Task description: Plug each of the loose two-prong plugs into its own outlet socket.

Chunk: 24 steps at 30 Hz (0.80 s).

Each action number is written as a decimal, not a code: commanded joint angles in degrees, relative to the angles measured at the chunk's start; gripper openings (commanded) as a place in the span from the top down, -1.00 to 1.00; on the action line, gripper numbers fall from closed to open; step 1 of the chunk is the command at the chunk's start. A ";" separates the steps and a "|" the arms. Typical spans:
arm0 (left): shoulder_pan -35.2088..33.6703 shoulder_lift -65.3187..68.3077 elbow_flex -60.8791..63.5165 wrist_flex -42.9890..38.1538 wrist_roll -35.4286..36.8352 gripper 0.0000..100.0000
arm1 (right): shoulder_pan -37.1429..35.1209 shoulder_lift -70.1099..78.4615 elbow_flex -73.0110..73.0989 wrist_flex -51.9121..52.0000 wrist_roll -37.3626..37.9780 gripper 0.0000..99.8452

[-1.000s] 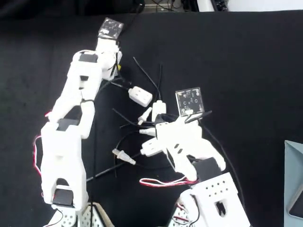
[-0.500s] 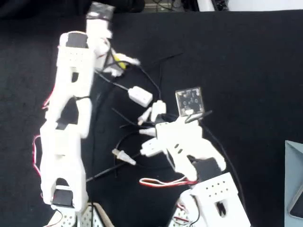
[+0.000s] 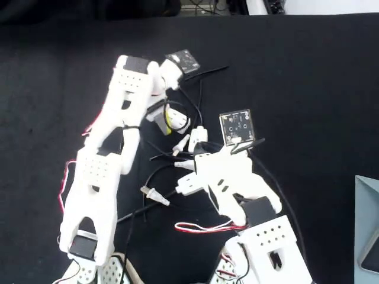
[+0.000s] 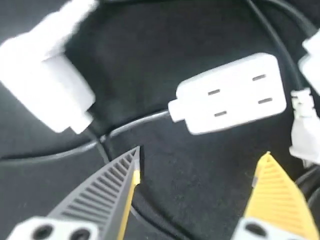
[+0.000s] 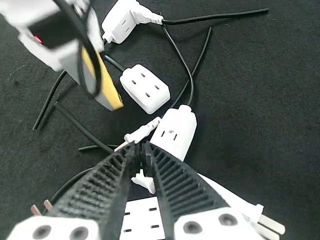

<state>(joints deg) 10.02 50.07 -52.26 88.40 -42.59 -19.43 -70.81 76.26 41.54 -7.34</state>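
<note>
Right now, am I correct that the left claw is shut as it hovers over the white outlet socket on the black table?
Not quite. The left claw is open, not shut: the left wrist view shows its grey and yellow fingers spread well apart. The rest holds, as it hovers over the white outlet socket on the black table.

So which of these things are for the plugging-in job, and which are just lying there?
For the job:
two-socket outlet block
single outlet socket
small loose plug
two-prong plug

Just lying about:
grey box at the table's edge
black table cloth, which is only the cover
</note>
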 commanded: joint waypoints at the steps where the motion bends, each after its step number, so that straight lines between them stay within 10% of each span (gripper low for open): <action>1: 1.71 1.76 -3.56 -2.90 -1.23 0.30 | -0.18 -0.84 -0.22 -0.88 -0.09 0.97; 16: 0.31 13.01 -9.63 -6.95 -2.64 0.62 | -0.18 -0.84 -0.22 -0.88 -0.09 0.97; 24: -0.31 13.45 -17.01 9.41 -2.37 0.93 | -0.18 -0.84 -0.22 -0.88 -0.09 0.97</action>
<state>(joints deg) 11.43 63.25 -64.13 89.36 -44.79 -19.43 -70.81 76.26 41.54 -7.34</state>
